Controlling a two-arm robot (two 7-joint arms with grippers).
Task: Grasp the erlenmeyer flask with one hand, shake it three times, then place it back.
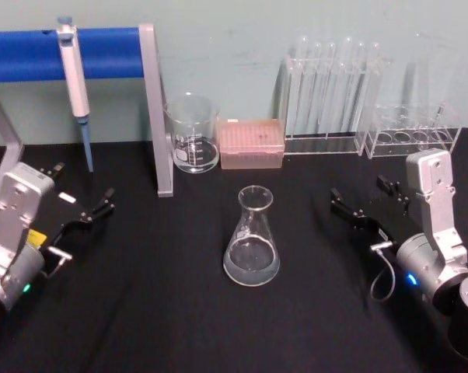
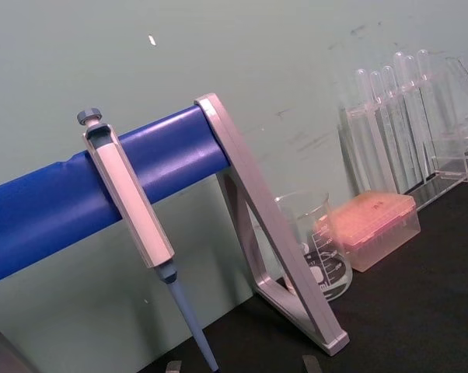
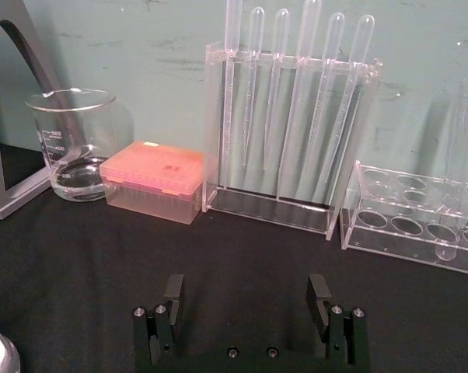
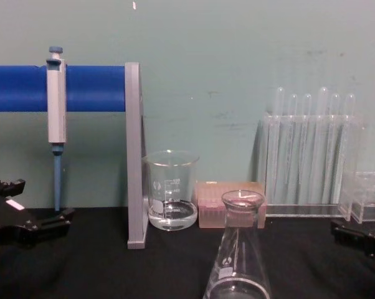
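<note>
Erlenmeyer flask [image 1: 252, 247], fragile, slippery glass, well apart from our spread right pincer [image 1: 366, 203]: we'd grip its neck.

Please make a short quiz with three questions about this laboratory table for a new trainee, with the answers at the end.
1. True or false: the erlenmeyer flask stands upright on the black table, held by no gripper.
2. What stands directly right of the beaker, near the wall? A) the pink tip box B) the pipette C) the blue bar
3. Fill in: the right gripper has its fingers ____.

Key: 1 true. 2 A. 3 open. The left gripper is likewise open, left of the flask.
</note>
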